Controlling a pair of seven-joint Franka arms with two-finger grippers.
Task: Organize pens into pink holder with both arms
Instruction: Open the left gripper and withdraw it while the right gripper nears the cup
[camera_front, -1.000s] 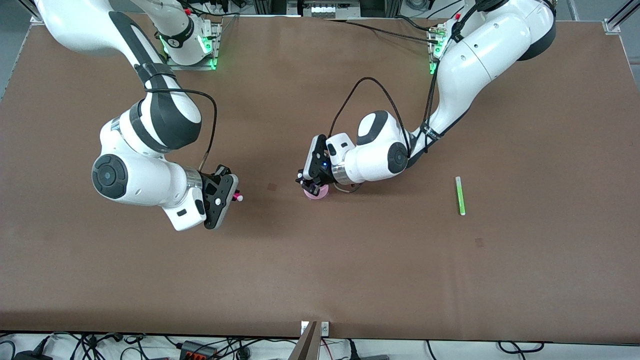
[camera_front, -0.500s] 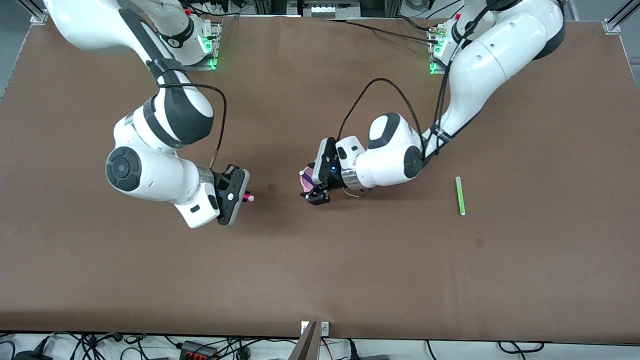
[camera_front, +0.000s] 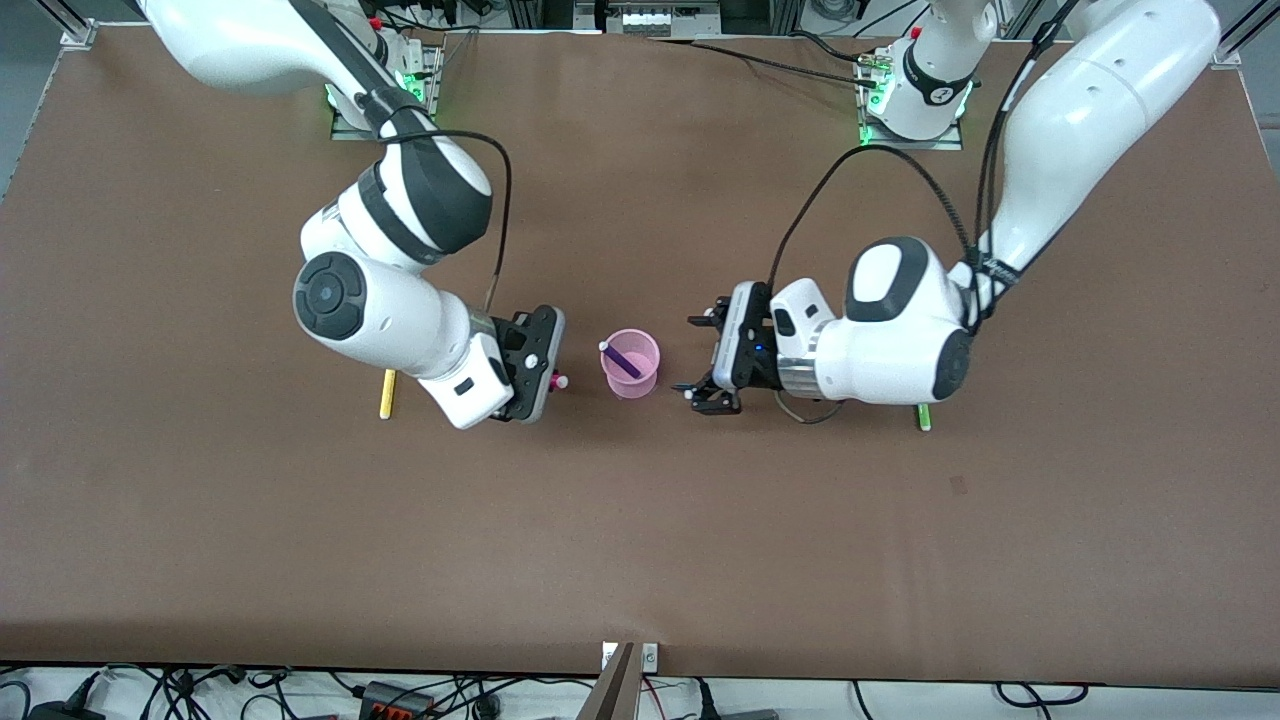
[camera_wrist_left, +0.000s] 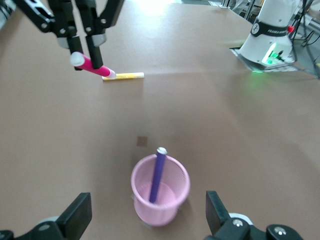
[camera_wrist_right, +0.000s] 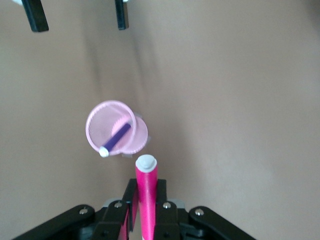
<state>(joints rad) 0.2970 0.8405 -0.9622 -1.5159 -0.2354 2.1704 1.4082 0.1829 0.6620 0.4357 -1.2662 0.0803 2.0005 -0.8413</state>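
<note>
The translucent pale-pink plastic cup (camera_front: 631, 364) stands upright mid-worktop, a slim purple pen (camera_front: 624, 360) leaning inside. Beside it the right hand (camera_front: 553, 383) clenches a magenta pen (camera_wrist_right: 146, 197); the left hand (camera_front: 703, 360), released wide, hovers empty just alongside

A robotics lab is shown. Two white robot arms (camera_front: 390, 320) are bolted by lit metal base plates (camera_front: 385, 110) to a wide brown desk (camera_front: 640, 540). Aluminium framing (camera_front: 1235, 40) is seen at the corners, and loose cables with a power strip (camera_front: 395, 698) are strewn along the desk's near edge.
</note>
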